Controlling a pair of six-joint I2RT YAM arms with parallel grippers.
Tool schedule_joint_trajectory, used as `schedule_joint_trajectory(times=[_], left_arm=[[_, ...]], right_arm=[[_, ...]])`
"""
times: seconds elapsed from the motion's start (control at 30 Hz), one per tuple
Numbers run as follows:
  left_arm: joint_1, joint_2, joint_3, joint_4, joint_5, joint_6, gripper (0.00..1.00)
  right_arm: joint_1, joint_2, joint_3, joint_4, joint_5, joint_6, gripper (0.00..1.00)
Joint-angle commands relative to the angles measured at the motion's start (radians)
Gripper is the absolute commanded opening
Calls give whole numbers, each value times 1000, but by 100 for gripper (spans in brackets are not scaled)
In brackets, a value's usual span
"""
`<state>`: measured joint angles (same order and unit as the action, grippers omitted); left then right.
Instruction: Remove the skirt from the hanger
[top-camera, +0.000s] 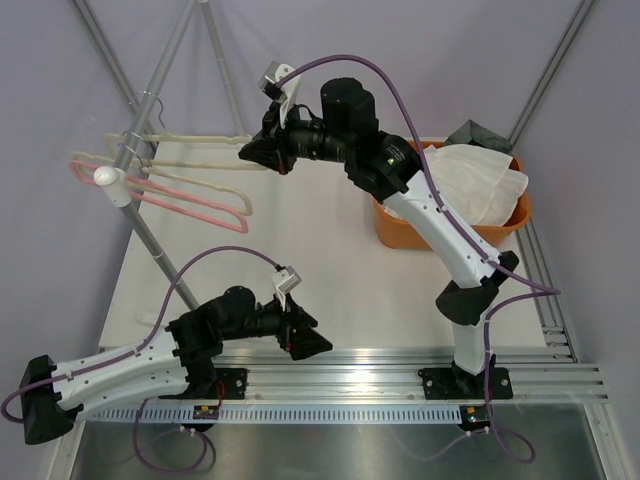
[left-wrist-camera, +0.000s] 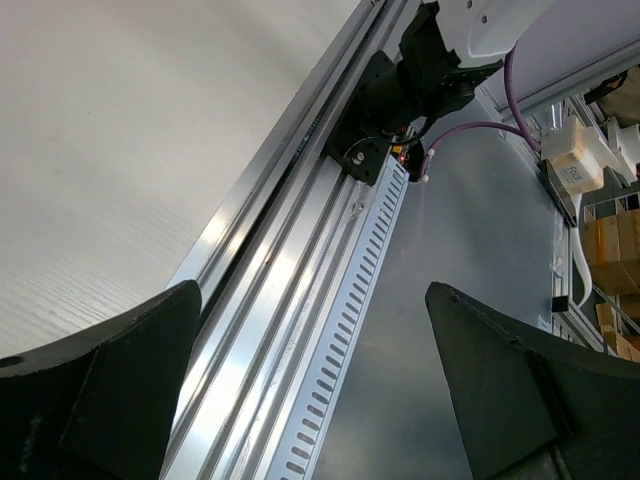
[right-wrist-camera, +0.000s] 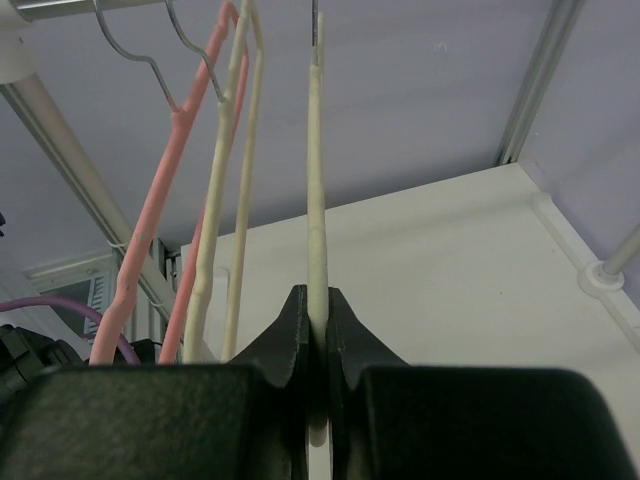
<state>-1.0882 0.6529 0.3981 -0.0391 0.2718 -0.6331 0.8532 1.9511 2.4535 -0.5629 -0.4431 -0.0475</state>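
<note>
My right gripper (top-camera: 258, 152) is shut on the end of a bare cream hanger (top-camera: 200, 135) that hangs from the rack rod. In the right wrist view the cream bar (right-wrist-camera: 316, 200) runs straight up from between the shut jaws of the right gripper (right-wrist-camera: 318, 310). No cloth hangs on it. The white skirt (top-camera: 480, 185) lies bunched in the orange basket (top-camera: 400, 232) at the right. My left gripper (top-camera: 315, 345) rests low by the front rail, open and empty; its fingers (left-wrist-camera: 120, 380) stand wide apart over the rail (left-wrist-camera: 290, 290).
A pink hanger (top-camera: 190, 205) and another cream one (right-wrist-camera: 225, 200) hang beside the held hanger. The rack's slanted pole (top-camera: 150, 235) crosses the left of the table. A dark grey cloth (top-camera: 480, 135) lies behind the basket.
</note>
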Motion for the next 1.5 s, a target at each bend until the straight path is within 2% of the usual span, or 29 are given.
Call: schedule_joint_trajectory(times=[0.0,0.1,0.17,0.23,0.4,0.43,0.5,0.53,0.67,0.73,0.83,0.87,1.07,1.17,1.2,1.27,1.3,1.4,1.47], left_arm=[[-6,4,-10,73,-23,-10,99],[-6,-4,-12,67,-28,-14,99],[-6,-7,-13,62,-26,-19,99],[-6,-12,-13,56,-26,-23,99],[-6,-32,-16,48,-29,-45,99],[-6,-35,-16,48,-28,-54,99],[-6,-48,-19,50,-28,-65,99],[-6,-53,-21,50,-28,-77,99],[-6,-82,-38,64,-19,-115,99],[-6,-107,-50,68,-17,-137,99],[-6,-143,-80,108,-17,-178,99],[-6,-153,-88,119,-19,-191,99],[-6,-206,-169,212,-19,-290,99],[-6,-245,-235,283,-25,-344,99],[-6,-254,-254,306,-22,-377,99],[-6,-275,-294,395,-17,-411,99],[-6,-282,-335,430,-10,-450,99],[-6,-297,-427,605,24,-519,99],[-6,-299,-464,747,46,-548,99]], right_arm=[[12,8,41,61,-28,17,0],[12,-27,1,80,-22,34,3],[12,-46,-42,90,-8,40,17],[12,-55,-47,75,0,41,20],[12,-72,-53,15,73,81,74],[12,-99,-92,14,95,98,98],[12,-153,-175,55,220,130,99],[12,-231,-282,78,263,155,100],[12,-458,-542,176,539,213,99],[12,-576,-643,150,628,250,100],[12,-713,-756,-5,858,323,99],[12,-747,-789,-43,886,339,100],[12,-1072,-1163,-261,965,586,100],[12,-1286,-1379,-299,952,727,100],[12,-1404,-1433,-299,940,788,99],[12,-1521,-1562,-304,893,840,99],[10,-1631,-1626,-311,877,891,99],[10,-1812,-1730,-301,808,955,99],[12,-1879,-1771,-281,752,968,100]])
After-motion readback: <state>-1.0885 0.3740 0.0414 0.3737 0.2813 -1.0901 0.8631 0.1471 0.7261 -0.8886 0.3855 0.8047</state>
